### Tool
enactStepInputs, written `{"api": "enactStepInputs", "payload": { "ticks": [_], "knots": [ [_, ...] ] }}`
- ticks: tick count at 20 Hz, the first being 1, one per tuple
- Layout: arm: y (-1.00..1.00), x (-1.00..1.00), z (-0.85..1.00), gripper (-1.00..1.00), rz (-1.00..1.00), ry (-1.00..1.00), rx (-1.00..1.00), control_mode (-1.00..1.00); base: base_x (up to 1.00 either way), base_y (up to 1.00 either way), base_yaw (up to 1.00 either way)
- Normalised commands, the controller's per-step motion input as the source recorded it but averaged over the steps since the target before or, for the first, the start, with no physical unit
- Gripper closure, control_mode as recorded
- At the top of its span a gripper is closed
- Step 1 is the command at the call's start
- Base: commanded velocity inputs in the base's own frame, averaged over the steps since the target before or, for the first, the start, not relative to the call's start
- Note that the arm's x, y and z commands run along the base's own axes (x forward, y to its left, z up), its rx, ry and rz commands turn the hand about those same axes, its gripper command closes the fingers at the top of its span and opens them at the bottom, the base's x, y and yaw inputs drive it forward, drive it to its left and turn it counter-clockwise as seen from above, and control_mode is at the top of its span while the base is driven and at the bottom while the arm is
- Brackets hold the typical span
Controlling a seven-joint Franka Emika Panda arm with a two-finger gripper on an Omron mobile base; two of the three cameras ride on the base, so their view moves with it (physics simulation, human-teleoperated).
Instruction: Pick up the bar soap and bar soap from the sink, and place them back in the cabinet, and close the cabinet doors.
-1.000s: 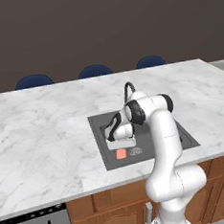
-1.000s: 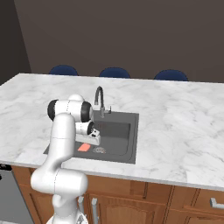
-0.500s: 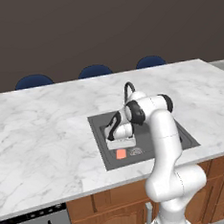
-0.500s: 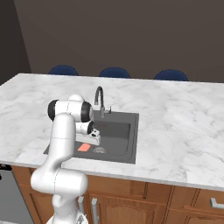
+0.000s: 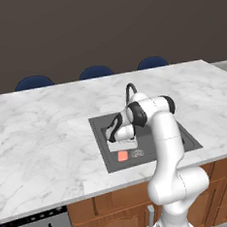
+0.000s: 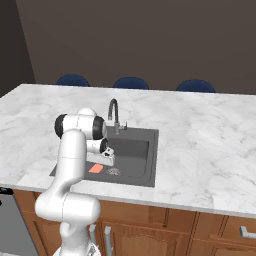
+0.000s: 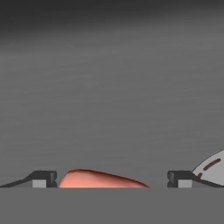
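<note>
Since the earlier frames almost nothing has moved: the arm is bent down into the sink [image 5: 186, 139] much as before, the tool [image 5: 122, 145] low over the basin floor. In the hand view its two fingertips [image 7: 41, 179] stand well apart, so the tool is released, with a soap [image 7: 101, 179] lying on the sink floor between them at the bottom edge; whether the tips touch it cannot be told. A grey drain strainer [image 7: 212, 170] shows just beyond the right tip. From the left base view the pink soap [image 5: 122, 156] lies near the sink's front edge, just beside the strainer [image 5: 137, 154]. The faucet [image 6: 114, 114] stands at the sink's back rim on the marble tabletop [image 5: 44, 136].
</note>
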Motion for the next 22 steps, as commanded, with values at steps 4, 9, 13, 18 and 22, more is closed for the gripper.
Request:
{"api": "enactStepInputs", "payload": {
  "ticks": [4, 9, 13, 18, 22],
  "knots": [
    [0.12, 0.00, -0.07, -1.00, 0.00, 0.01, 0.00, -1.00, 0.00, 0.00, 0.00],
    [0.15, -0.01, -0.06, -1.00, 0.00, 0.02, 0.00, -1.00, 0.00, 0.00, 0.00],
    [0.17, -0.07, -0.06, -1.00, 0.00, 0.02, 0.00, -1.00, 0.00, 0.00, 0.00],
    [0.18, -0.05, -0.07, -1.00, 0.00, 0.03, 0.00, -1.00, 0.00, 0.00, 0.00],
    [0.16, -0.05, -0.11, -1.00, 0.00, 0.02, 0.00, -1.00, 0.00, 0.00, 0.00]
  ]
}}
